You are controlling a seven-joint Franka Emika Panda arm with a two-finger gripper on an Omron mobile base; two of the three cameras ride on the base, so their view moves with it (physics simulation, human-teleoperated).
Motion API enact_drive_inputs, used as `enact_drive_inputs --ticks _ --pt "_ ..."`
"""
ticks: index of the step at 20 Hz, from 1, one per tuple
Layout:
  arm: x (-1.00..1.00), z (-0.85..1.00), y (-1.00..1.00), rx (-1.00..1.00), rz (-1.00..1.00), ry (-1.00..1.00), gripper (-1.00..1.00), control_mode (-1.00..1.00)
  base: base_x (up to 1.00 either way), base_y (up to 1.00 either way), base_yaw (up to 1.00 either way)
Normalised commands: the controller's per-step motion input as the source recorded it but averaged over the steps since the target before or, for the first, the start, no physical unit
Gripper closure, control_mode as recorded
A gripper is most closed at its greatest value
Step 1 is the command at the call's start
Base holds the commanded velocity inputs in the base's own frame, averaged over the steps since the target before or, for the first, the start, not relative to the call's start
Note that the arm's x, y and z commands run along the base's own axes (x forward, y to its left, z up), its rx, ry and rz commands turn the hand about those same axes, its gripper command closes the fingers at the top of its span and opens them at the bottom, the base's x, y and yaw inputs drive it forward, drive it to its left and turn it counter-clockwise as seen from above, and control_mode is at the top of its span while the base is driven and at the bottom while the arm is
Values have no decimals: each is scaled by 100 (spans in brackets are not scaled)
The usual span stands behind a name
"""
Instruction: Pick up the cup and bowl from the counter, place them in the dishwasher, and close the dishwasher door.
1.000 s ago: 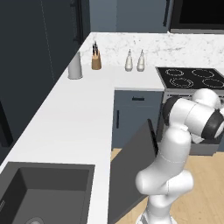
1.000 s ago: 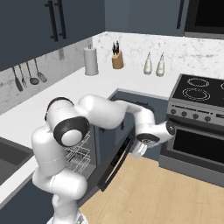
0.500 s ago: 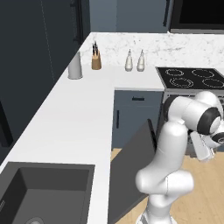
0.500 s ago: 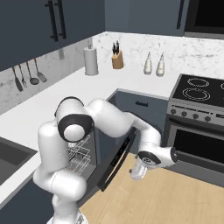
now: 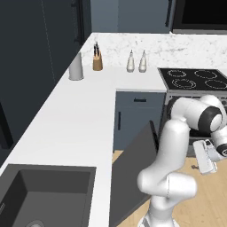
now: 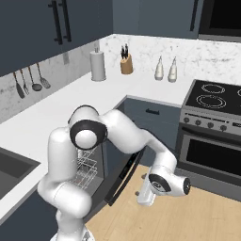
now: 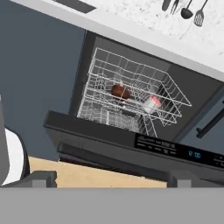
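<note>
The dishwasher [image 7: 131, 94] stands open under the white counter [image 5: 66, 119], its white wire rack [image 7: 105, 109] pushed in. In the rack lie the dark reddish-brown bowl [image 7: 120, 92] and, beside it, the whitish cup [image 7: 152, 104] with its red top. The slate-grey dishwasher door [image 7: 113, 146] hangs half-open and tilted [image 5: 133, 170] [image 6: 123, 173]. My gripper [image 6: 145, 194] is high over the wooden floor, on the outer side of the door's free edge [image 5: 205, 158]. It faces the door and rack, open, with nothing between its fingers [image 7: 41, 178].
The steel oven [image 6: 212, 150] with its black cooktop [image 5: 195, 80] stands just right of the door. A knife block [image 5: 97, 62], a grey canister [image 5: 76, 67] and two bottles [image 5: 136, 62] sit at the counter's back. A dark sink [image 5: 40, 195] lies near left. Open wooden floor [image 6: 197, 216] spreads ahead.
My arm has swung outward and down, carrying the open gripper from beside the door's upper edge to out in front of the door, still high above the floor. Door, rack, bowl and cup have not moved.
</note>
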Motion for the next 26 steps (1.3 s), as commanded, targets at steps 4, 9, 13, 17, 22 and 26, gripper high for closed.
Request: enact_drive_inputs --ticks 4,9,13,17,22,26 --pt "-3 -19 -5 4 0 0 -100 -100 0 0 0" --pt "10 -39 0 7 0 5 -100 -100 0 0 0" --pt "21 -39 0 10 0 4 -100 -100 0 0 0" --pt "25 -27 0 15 0 2 -100 -100 0 0 0" --pt "32 -28 0 21 0 3 -100 -100 0 0 0" --pt "34 -30 0 23 0 6 -100 -100 0 0 0"
